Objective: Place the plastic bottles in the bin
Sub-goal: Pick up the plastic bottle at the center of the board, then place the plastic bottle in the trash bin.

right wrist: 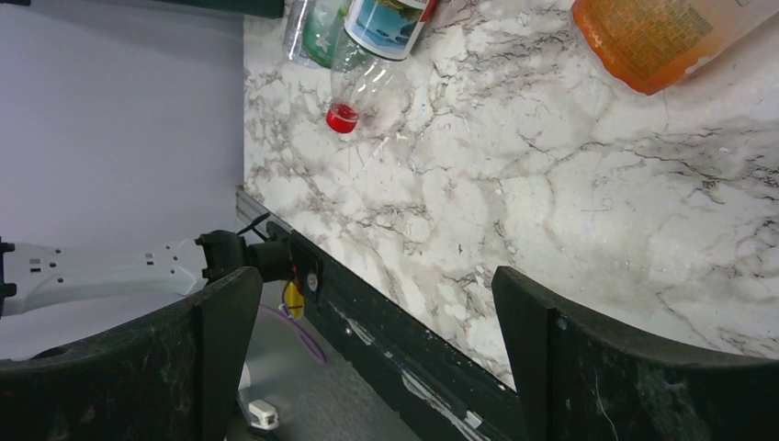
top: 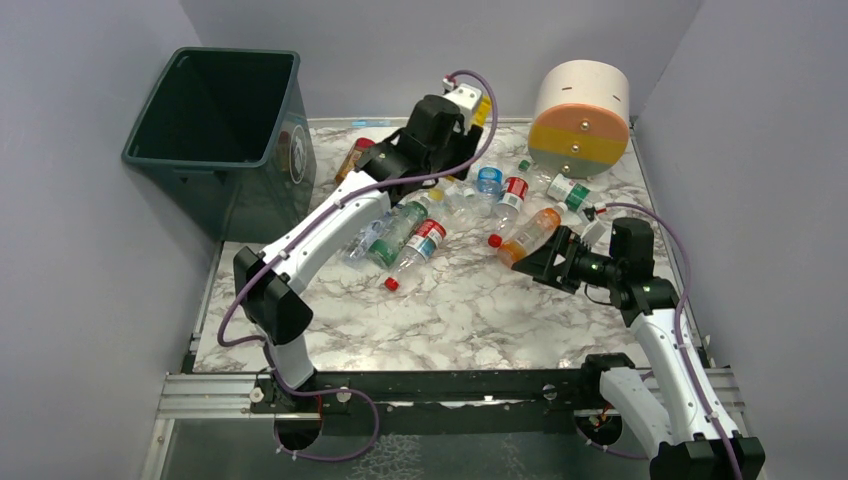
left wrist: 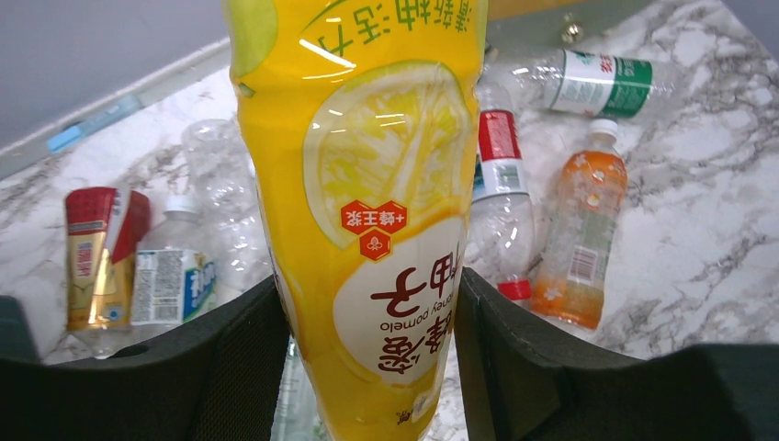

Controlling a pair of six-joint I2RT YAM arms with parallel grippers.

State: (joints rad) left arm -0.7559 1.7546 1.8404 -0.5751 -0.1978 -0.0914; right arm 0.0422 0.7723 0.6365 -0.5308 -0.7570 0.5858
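My left gripper (left wrist: 367,308) is shut on a yellow pomelo-drink bottle (left wrist: 367,165), which fills the left wrist view. From above, that gripper (top: 452,120) hangs over the back of the table, and the bottle's yellow body (top: 480,108) pokes out of it. The dark green bin (top: 150,160) stands at the back left, apart from the held bottle. Several plastic bottles lie mid-table, among them an orange one (top: 530,235) and a red-capped clear one (top: 412,252). My right gripper (top: 545,262) is open and empty just in front of the orange bottle (right wrist: 661,37).
A big cream, orange and yellow cylinder (top: 580,118) lies at the back right. An amber bottle with a red label (top: 352,158) lies close to the bin. The black front rail (right wrist: 386,340) runs along the table's edge. Grey walls enclose the table.
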